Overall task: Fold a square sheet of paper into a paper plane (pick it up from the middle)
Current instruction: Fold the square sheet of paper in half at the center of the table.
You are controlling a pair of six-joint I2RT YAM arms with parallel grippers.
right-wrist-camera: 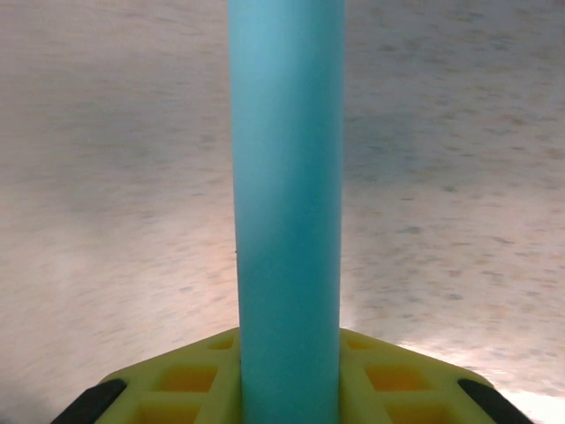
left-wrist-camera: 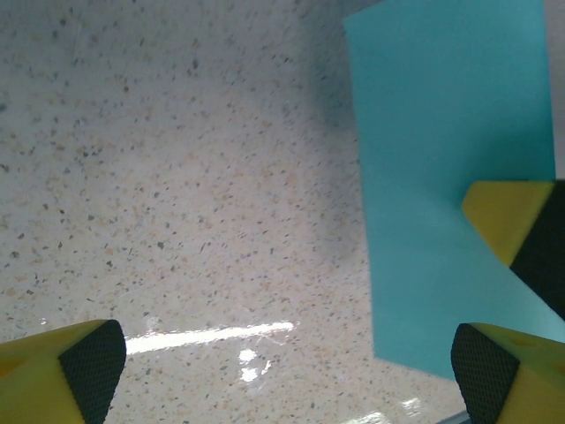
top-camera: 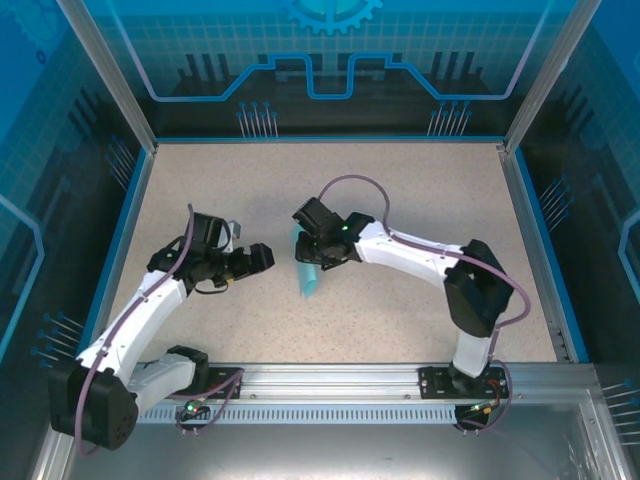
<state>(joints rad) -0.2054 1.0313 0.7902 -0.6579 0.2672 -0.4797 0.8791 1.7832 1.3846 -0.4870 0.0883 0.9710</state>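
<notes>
Right pincer (right-wrist-camera: 287,397) round square sheet of paper (right-wrist-camera: 287,177), tube-like up close

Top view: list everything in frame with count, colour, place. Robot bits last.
sheet of paper: 1, light blue, mid-table, between the right gripper's fingers
table: 1, speckled beige with blue edging, centre
wall panels: blue-tinted, around the table
rail: 1, silver, near edge under the arm bases
cables: 2, purple, one along each arm
left gripper: 1, black with yellow fingers, open, just left of the paper
right gripper: 1, black with yellow fingers, closed on the paper
</notes>
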